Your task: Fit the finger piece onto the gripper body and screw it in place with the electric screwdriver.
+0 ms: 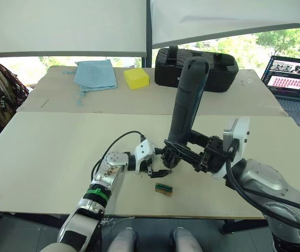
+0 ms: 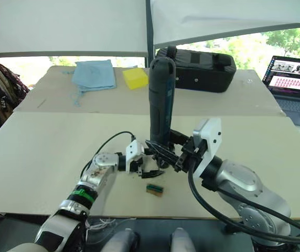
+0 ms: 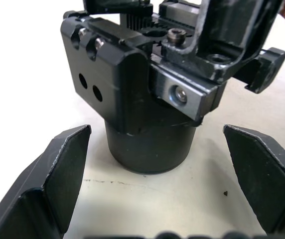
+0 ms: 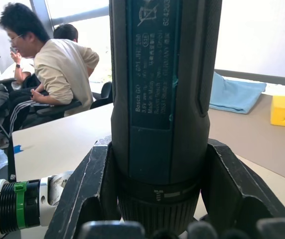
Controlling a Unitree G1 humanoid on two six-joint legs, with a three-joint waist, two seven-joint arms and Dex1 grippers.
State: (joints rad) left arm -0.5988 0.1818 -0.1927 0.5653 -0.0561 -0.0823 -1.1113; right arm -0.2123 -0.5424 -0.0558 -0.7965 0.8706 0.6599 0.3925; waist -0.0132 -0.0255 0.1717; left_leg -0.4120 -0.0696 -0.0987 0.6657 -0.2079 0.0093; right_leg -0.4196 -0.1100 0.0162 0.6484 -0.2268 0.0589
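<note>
Beige table [image 1: 45, 152] near window, landmark = gripper body [image 3: 132, 84]. Left gripper [image 1: 151, 167] just left of gripper body, fingers spread wide either side, nothing held. Electric screwdriver [image 1: 188, 97] upright directly above gripper body, long axis near vertical, bit down, clamped in right gripper [image 4: 155, 199]. Right arm nearer for drive.
</note>
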